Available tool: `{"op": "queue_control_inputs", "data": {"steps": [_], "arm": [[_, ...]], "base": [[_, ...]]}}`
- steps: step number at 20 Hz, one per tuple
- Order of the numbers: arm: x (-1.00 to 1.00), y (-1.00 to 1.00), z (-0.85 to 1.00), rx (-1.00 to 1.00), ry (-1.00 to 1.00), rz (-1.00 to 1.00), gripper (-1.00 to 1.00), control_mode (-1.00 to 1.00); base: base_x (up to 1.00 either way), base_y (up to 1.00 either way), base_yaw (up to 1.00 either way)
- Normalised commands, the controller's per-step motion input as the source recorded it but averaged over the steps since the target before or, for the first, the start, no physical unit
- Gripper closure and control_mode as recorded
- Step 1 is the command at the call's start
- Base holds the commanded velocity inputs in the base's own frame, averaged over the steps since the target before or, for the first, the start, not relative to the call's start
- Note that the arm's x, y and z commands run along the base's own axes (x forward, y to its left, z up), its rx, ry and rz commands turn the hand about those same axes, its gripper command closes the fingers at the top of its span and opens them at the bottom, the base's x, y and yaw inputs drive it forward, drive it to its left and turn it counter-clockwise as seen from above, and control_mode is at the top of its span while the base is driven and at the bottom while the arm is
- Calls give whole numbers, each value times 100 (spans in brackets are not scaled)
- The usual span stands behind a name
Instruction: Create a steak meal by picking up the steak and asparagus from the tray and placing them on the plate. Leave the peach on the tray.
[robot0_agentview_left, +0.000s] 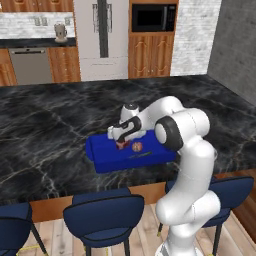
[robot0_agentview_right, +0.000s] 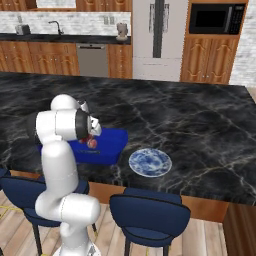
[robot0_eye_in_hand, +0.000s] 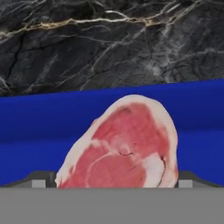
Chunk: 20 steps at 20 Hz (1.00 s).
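Observation:
The steak (robot0_eye_in_hand: 127, 144), a red-pink slab with a pale edge, lies on the floor of the blue tray (robot0_eye_in_hand: 39, 122). My gripper (robot0_eye_in_hand: 116, 181) is open and low over it, one fingertip on each side of the meat. From the left base view, the gripper (robot0_agentview_left: 120, 142) points down into the tray (robot0_agentview_left: 107, 157) over the steak (robot0_agentview_left: 121, 145), with the peach (robot0_agentview_left: 137, 147) just to its right and a thin dark asparagus stalk (robot0_agentview_left: 140, 155) in front of the peach. The plate (robot0_agentview_right: 150, 162) sits on the counter to the right of the tray (robot0_agentview_right: 111, 142); the peach (robot0_agentview_right: 92, 143) shows beside my arm.
The tray and plate rest near the front edge of a black marble island (robot0_agentview_left: 50, 120). Blue stools (robot0_agentview_left: 105, 210) stand along that edge below. Cabinets, a fridge and a microwave line the far wall.

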Motion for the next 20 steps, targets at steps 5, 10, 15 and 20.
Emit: {"op": "queue_control_inputs", "data": {"steps": [5,10,15,20], "arm": [[-7,0,-60,0,-6,-3,100,-100],[-36,-8,4,8,-23,-2,100,-100],[-46,-28,72,14,-19,-6,100,-100],[-46,-42,88,14,-11,-7,100,-100]], "base": [[0,0,0],[0,0,0],[0,0,0],[0,0,0]]}}
